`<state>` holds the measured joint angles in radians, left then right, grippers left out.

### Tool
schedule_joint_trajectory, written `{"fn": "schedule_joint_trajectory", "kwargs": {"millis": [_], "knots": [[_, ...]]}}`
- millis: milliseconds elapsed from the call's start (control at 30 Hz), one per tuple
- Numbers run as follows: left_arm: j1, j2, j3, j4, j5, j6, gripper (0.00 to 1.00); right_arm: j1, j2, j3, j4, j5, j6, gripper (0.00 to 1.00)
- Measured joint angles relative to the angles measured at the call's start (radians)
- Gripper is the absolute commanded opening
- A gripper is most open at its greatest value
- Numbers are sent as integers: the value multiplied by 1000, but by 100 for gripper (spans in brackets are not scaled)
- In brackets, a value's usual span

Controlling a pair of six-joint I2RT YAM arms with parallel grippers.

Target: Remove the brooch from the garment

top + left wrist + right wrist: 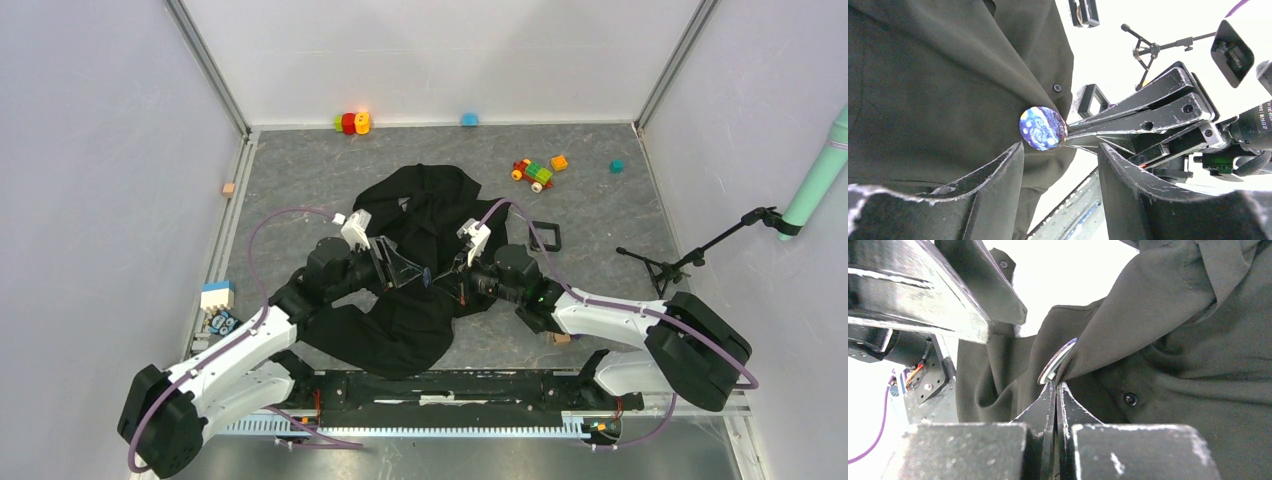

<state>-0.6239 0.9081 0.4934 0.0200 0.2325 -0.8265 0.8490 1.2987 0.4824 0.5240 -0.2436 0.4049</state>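
The black garment (420, 215) lies crumpled mid-table, and part of it is lifted between the two arms. The brooch (1043, 128), a small round piece with a blue and white swirl face, is pinned on a fold of the cloth (938, 90). My left gripper (1060, 150) is open, its fingertips on either side just below the brooch and apart from it. My right gripper (1056, 384) is shut, pinching the cloth fold (1173, 340) right at the brooch's rim (1055, 362). Its fingers (1128, 120) reach in from the right in the left wrist view.
A black square frame (545, 236) lies right of the garment. Coloured toy bricks (535, 172) sit behind it, and more small blocks (352, 123) stand by the back wall. A small black tripod (665, 265) stands at the right, and a white and blue box (217, 296) at the left edge.
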Motion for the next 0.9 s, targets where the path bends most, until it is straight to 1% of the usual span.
{"fn": "schedule_joint_trajectory", "kwargs": {"millis": [133, 233, 400, 467, 533, 567, 633, 667, 800, 833, 900], "knots": [[0, 9, -38, 44, 33, -72, 60, 0, 1, -1, 24, -27, -1, 0], [0, 40, -52, 58, 52, -92, 58, 2, 14, -1, 53, -58, -2, 0], [0, 88, -56, 77, 84, -93, 63, 14, 73, 4, 69, -120, -2, 0], [-1, 104, -56, 84, 93, -92, 62, 21, 92, 6, 69, -133, -3, 0], [-3, 115, -56, 79, 95, -89, 58, 27, 100, 6, 69, -144, -3, 0], [-5, 119, -56, 76, 93, -87, 55, 29, 100, 6, 69, -146, -3, 0], [-8, 124, -54, 56, 90, -74, 44, 29, 100, 6, 74, -150, -3, 0], [-9, 127, -53, 41, 84, -68, 40, 29, 100, 6, 75, -152, -3, 0], [-13, 124, -51, -12, 51, -50, 36, 29, 100, 6, 78, -152, -5, 0], [-12, 118, -51, -28, 37, -47, 33, 28, 100, 6, 78, -152, -5, 0], [-12, 98, -51, -50, 19, -47, 23, 29, 100, 6, 78, -151, -7, 0]]}}
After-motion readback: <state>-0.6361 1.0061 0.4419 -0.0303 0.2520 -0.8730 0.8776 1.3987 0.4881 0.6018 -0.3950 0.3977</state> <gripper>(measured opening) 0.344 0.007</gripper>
